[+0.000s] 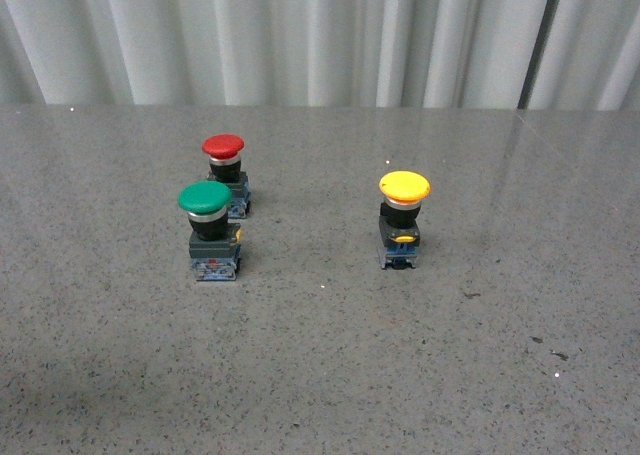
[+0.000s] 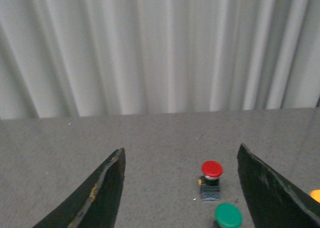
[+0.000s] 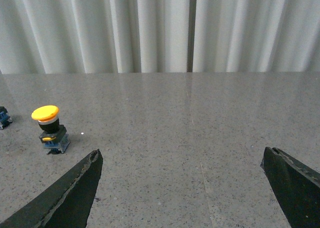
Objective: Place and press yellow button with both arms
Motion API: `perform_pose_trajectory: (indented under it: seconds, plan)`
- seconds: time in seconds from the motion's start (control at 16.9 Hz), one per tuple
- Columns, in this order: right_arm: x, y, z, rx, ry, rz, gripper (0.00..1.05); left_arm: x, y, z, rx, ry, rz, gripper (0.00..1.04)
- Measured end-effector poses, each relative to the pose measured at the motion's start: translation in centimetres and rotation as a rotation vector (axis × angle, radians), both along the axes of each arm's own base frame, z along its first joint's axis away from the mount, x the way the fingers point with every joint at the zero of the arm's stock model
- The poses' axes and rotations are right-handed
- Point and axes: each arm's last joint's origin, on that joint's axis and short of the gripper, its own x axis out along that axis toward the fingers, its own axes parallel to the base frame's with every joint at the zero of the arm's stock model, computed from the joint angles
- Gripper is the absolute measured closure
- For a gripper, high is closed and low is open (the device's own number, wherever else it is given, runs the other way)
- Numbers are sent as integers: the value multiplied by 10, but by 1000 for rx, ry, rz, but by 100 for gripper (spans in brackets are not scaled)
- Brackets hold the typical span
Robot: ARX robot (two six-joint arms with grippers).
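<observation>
Front view: yellow button (image 1: pixel 404 220) stands upright, well right of the green button (image 1: pixel 207 225), touching nothing. The right gripper (image 3: pixel 182 151) gapes wide and empty, the button off its axis, outside the fingers (image 3: pixel 75 188). The left gripper (image 2: pixel 181 149), less wide, faces the red button (image 2: pixel 211 178). The right gripper is probably nearer.

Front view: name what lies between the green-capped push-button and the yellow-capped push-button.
Nothing; the front view shows bare grey speckled tabletop between the green domed push-button and the yellow domed push-button.
</observation>
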Motion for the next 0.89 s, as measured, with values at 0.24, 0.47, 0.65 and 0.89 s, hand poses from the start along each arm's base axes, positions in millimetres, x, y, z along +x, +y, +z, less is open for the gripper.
perform_pose_trajectory:
  seconds: [0.24, 0.47, 0.65, 0.89]
  plan:
    - [0, 0, 0, 0, 0, 0, 7, -16, 33, -51, -36, 20, -5, 83]
    - [0, 0, 0, 0, 0, 0, 7, -30, 54, -82, -47, 17, 4, 103]
    - [0, 0, 0, 0, 0, 0, 7, -37, 61, -95, -47, 14, -3, 103]
    - [0, 0, 0, 0, 0, 0, 7, -43, 69, -107, -47, 16, -3, 103]
